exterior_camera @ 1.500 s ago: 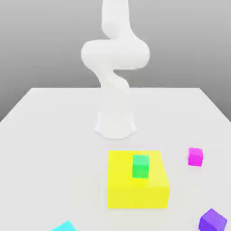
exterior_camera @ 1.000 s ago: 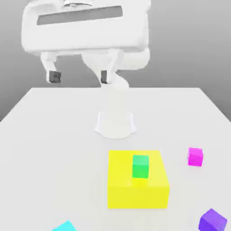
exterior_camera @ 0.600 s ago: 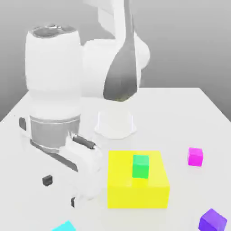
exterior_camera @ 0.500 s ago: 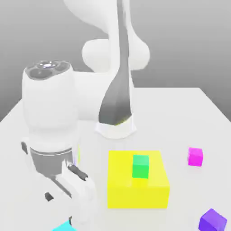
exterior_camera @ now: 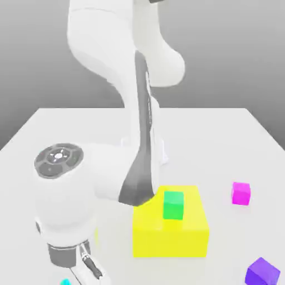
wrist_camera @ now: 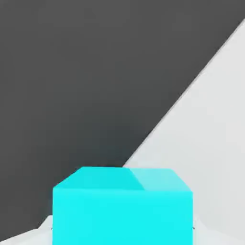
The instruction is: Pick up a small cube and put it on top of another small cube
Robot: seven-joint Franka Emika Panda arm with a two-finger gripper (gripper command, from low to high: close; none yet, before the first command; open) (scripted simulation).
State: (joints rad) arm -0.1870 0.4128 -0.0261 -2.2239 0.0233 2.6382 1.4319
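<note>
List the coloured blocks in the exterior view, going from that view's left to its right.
cyan cube → big yellow block with the green cube on top of it → magenta cube → purple cube.

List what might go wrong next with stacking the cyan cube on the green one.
1. The cyan cube lies at the table's near edge; a slipped lift could drop it off the table.
2. The green cube sits on the yellow block, with the arm's elbow close by, so a low carry could knock it.
</note>
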